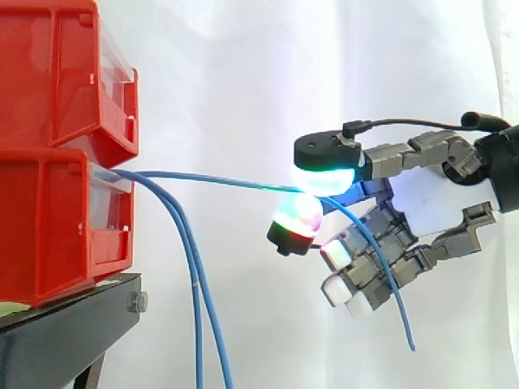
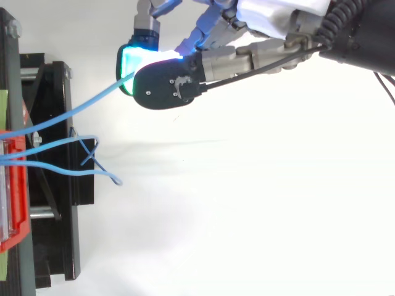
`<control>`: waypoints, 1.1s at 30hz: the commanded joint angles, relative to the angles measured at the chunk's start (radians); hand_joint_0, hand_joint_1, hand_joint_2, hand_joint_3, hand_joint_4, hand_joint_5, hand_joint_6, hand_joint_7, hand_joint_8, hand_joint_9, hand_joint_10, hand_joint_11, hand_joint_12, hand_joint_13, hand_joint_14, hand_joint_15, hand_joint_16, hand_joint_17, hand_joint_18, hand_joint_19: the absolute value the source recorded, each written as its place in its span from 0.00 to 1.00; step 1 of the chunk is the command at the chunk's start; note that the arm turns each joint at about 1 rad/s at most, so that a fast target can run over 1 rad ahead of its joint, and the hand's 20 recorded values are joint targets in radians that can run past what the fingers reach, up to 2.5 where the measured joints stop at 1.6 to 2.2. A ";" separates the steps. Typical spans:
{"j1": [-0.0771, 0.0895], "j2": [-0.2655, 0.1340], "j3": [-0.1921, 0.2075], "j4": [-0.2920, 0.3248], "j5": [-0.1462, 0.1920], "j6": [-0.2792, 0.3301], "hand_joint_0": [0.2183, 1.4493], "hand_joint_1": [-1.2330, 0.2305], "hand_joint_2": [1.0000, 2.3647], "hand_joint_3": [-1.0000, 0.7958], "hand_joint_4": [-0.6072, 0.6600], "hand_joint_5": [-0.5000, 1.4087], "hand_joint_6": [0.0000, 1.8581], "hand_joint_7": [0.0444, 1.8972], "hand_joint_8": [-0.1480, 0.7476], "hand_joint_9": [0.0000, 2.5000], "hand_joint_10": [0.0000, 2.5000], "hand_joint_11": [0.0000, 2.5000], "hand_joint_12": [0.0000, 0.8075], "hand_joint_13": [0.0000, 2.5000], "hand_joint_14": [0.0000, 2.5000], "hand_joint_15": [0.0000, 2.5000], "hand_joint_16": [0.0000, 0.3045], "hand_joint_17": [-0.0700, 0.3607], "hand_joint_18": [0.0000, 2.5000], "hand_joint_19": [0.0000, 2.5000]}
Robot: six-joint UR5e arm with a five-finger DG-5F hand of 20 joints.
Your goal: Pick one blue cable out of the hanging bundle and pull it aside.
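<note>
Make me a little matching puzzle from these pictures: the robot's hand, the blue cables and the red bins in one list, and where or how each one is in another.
Things:
1. held blue cable
2. other blue cables
3. red bins
4. hand

States:
A. stacked on the black stand
B. hang loosely downward
C. runs taut, almost level, away from the bins
D. shut, pinching with glowing fingertips

Pairs: 1-C, 2-B, 3-A, 4-D.
</note>
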 commanded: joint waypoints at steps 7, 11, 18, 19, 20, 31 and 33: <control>0.000 -0.001 0.001 0.003 0.001 -0.002 0.32 0.30 0.01 0.51 0.34 0.20 0.51 0.47 0.37 0.41 0.01 0.21 0.33 0.34 0.01 0.20 0.14 0.39 0.27 0.17; 0.000 0.001 0.001 0.001 0.001 -0.001 0.29 0.33 0.01 0.45 0.42 0.20 0.50 0.46 0.38 0.40 0.01 0.23 0.31 0.32 0.01 0.21 0.13 0.36 0.24 0.19; 0.000 -0.001 0.001 0.001 0.001 -0.001 0.26 0.36 0.01 0.36 0.45 0.20 0.50 0.41 0.39 0.40 0.01 0.22 0.32 0.33 0.01 0.21 0.13 0.37 0.25 0.19; 0.000 -0.001 0.001 0.001 0.001 -0.001 0.25 0.37 0.01 0.35 0.46 0.20 0.50 0.41 0.39 0.40 0.01 0.22 0.33 0.33 0.01 0.21 0.13 0.38 0.25 0.19; 0.000 -0.001 0.001 0.001 0.001 -0.001 0.25 0.37 0.01 0.34 0.46 0.20 0.49 0.41 0.40 0.40 0.01 0.22 0.33 0.33 0.01 0.21 0.14 0.38 0.25 0.19; 0.000 -0.001 0.001 0.000 0.000 0.001 0.21 0.44 0.00 0.28 0.49 0.21 0.48 0.43 0.42 0.41 0.01 0.22 0.35 0.34 0.01 0.21 0.15 0.40 0.26 0.19; 0.000 -0.001 0.001 0.000 0.000 0.001 0.21 0.47 0.00 0.28 0.49 0.21 0.47 0.43 0.42 0.42 0.01 0.22 0.35 0.34 0.01 0.21 0.15 0.40 0.26 0.18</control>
